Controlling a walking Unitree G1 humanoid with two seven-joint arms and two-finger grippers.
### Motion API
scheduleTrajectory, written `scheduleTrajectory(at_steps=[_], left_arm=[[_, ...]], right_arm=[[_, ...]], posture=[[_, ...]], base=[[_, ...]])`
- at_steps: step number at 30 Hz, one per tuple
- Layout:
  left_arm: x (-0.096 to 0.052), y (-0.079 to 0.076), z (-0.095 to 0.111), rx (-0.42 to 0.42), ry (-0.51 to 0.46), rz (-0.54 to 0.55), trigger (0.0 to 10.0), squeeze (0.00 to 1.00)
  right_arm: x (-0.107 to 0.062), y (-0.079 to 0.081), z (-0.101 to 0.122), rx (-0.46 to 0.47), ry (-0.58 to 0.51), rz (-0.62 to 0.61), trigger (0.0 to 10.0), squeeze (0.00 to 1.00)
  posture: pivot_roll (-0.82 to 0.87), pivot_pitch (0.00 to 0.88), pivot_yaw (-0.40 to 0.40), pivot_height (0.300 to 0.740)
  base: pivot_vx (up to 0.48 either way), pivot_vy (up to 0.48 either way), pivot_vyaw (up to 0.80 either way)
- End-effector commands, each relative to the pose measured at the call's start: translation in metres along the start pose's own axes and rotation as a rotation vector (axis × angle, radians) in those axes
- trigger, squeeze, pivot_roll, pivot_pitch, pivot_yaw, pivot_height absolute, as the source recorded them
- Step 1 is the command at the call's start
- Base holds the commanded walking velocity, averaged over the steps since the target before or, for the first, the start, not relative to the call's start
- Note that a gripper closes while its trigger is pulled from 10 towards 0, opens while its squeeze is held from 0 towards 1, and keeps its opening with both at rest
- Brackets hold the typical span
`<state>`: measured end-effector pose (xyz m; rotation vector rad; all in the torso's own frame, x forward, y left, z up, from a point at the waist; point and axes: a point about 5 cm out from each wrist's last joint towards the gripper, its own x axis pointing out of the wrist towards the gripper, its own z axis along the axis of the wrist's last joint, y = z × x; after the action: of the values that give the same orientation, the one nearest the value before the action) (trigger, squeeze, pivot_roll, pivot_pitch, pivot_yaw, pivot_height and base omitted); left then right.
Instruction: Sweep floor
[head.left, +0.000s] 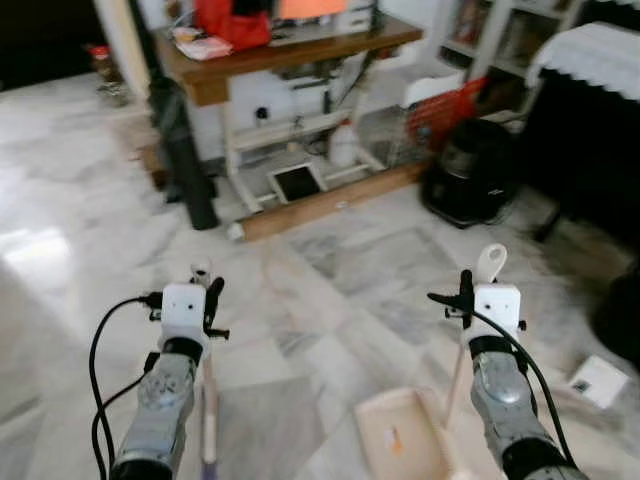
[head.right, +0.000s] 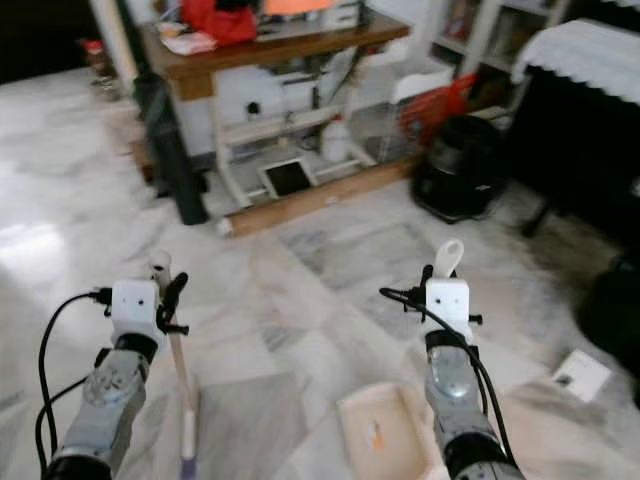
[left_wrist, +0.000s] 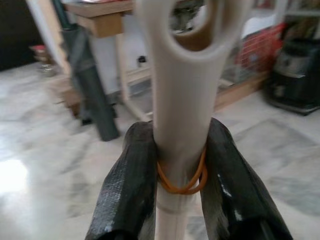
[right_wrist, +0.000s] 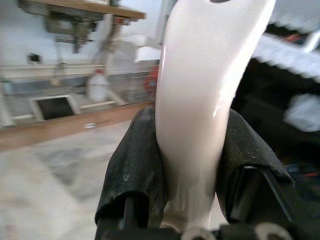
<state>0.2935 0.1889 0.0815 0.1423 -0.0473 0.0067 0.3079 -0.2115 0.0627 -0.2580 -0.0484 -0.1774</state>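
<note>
Two grippers are engaged. Left gripper (left_wrist: 182, 165), jaws clamped on the broom handle (left_wrist: 185, 100) just below its hanging loop, an orange rubber band (left_wrist: 181, 182) around it; the broom runs down to the marble floor (head.left: 330, 270) at near left. Right gripper (right_wrist: 192, 160), jaws clamped on the dustpan handle (right_wrist: 205, 90); the dustpan (head.left: 400, 435) rests on the floor at near right, a small orange scrap inside. Wooden desk (head.left: 300, 50) stands far centre.

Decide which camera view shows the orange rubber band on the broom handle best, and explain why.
The left wrist view: the orange rubber band loops around the broom handle between the left tool's fingers, close and sharp. In the eye views the handle is thin and distant, so the band cannot be made out.
</note>
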Motion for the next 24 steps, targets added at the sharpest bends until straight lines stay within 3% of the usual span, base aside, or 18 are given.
scheduleTrajectory(at_steps=[1, 24], left_arm=[[-0.0008, 0.0040, 0.0031, 0.001, -0.022, 0.005, 10.0, 0.00], [-0.0009, 0.0029, 0.0046, -0.026, -0.032, -0.002, 10.0, 0.00]], right_arm=[[0.0048, 0.0037, 0.0088, 0.002, -0.038, 0.008, 10.0, 0.00], [0.0052, 0.0023, 0.0085, -0.002, -0.034, 0.004, 10.0, 0.00]], posture=[[0.14, 0.000, 0.005, 0.740], [0.14, 0.000, 0.002, 0.740]], base=[[0.000, 0.000, -0.80], [0.000, 0.000, -0.80]])
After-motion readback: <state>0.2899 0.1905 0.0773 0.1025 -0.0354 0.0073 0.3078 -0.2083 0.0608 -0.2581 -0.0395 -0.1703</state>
